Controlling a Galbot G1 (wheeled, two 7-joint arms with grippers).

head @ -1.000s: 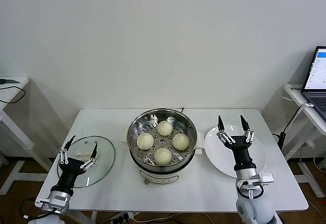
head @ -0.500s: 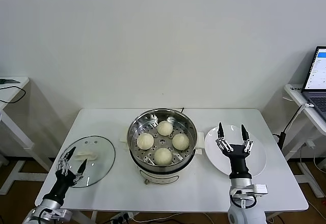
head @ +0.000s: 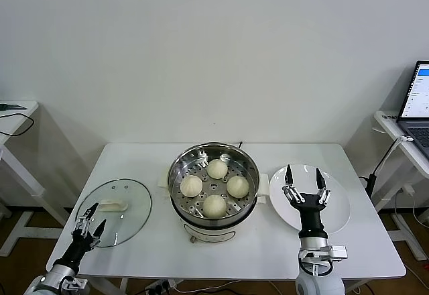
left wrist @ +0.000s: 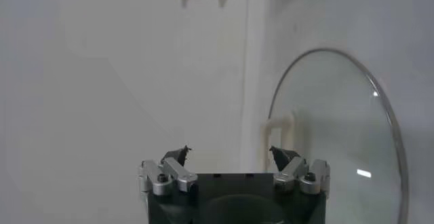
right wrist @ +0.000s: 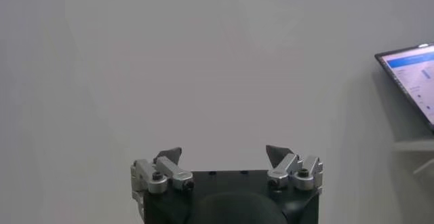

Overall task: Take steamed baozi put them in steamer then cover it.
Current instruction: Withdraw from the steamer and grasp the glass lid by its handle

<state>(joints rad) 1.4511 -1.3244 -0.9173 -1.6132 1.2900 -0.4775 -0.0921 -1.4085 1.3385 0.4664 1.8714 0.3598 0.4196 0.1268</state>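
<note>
With four cream-white baozi point(head: 213, 186) in our steel steamer point(head: 213, 216), our wide-open, empty left gripper point(head: 89, 219) sits nearest the clear glass lid point(head: 127, 204), lying at one o'clock.

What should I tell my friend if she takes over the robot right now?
Left pincer: open, empty, low at the near edge of the glass lid.
Right pincer: open, empty, raised over the white plate.
Things: four baozi sit on the holed tray inside the steamer, mid-table. The lid lies flat on the table to the steamer's left; the plate has no buns on it.
Done: buns loaded.
Left: pick up the lid by its white handle and cover the steamer.
</note>
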